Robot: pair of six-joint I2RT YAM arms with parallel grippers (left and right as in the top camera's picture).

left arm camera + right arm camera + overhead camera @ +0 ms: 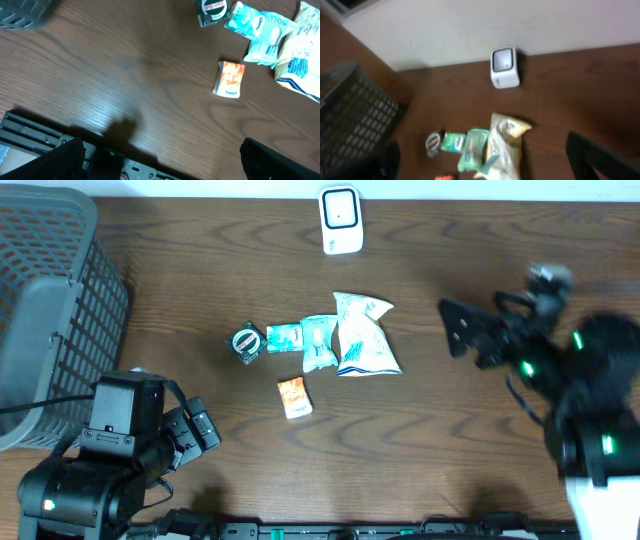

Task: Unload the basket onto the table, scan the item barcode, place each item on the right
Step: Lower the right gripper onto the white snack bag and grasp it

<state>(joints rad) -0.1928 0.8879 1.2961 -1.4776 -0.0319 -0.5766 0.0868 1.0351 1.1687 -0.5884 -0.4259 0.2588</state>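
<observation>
Hovering spread and empty on both sides: left pincer (200, 428) over the front-left corner of the surface (450, 470), right pincer (458, 330) near the right edge, touching nothing. Cannot tell the intended item for certain; probably the orange sachet (294, 396), lying flat and alone just front of centre, nearest the left pincer. Behind it, mid-surface, in a row: square dark packet with a round label (247, 342), two teal packets (319, 342) overlapping, white-and-blue bag (362, 335) touching them. White scanner (340, 220) upright at the middle of the back edge, well apart from all of them; mesh basket (50, 300) at the left edge. Looks light, thin and crinkly, likely slippery film, so apt to slide or buckle rather than lift. Best taken across the short width near one end, leaving the printed face clear for the scanner.
</observation>
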